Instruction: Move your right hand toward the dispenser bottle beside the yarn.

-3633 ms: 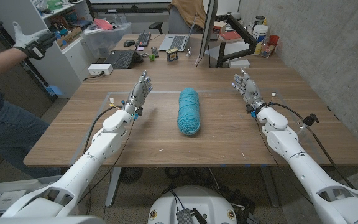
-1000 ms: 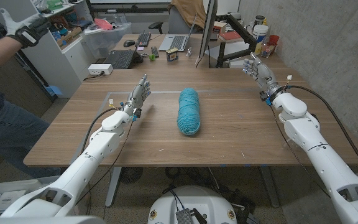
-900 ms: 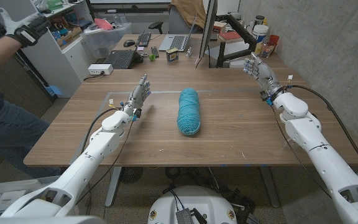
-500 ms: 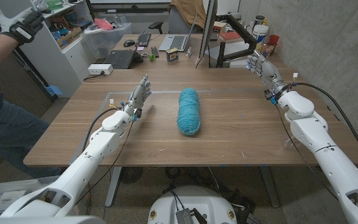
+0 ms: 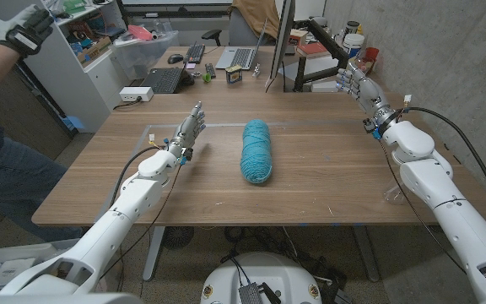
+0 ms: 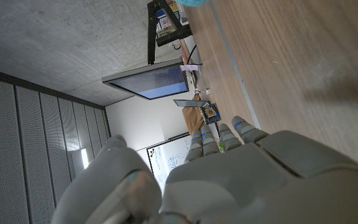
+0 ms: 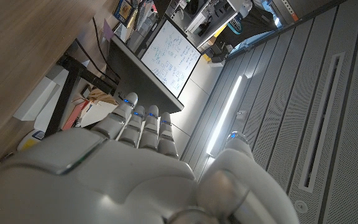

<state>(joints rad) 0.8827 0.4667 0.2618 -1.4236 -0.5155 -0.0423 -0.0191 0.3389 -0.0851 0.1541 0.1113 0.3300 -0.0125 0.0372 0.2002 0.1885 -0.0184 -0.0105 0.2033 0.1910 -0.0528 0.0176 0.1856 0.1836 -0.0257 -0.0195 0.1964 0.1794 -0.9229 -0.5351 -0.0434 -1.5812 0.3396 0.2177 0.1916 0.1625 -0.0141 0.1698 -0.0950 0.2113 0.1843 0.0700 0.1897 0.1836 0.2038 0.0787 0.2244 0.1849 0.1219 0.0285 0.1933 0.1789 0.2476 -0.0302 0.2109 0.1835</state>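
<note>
A teal yarn skein [image 5: 256,150] lies lengthwise in the middle of the wooden table [image 5: 310,194]. My left hand [image 5: 189,128] hovers edge-down to the left of the yarn, fingers stretched and apart, holding nothing. My right hand [image 5: 361,87] is raised near the table's far right corner, well away from the yarn, fingers spread and empty. It points at the clutter there: a white tub with blue on its side and a red cup [image 5: 369,55]. The back of my left hand [image 6: 229,180] and the back of my right hand [image 7: 123,168] show in the wrist views.
A monitor on a black arm [image 5: 283,42] stands at the back edge, with keyboards [image 5: 163,80] and a laptop [image 5: 240,57] on desks behind. A person with a gloved hand [image 5: 19,29] stands at far left. A small clear object [image 5: 392,194] lies by my right forearm.
My right hand has travelled from beside the yarn toward the far right corner, farther from the yarn. The person's gloved arm has risen. My left hand and the yarn stay put.
</note>
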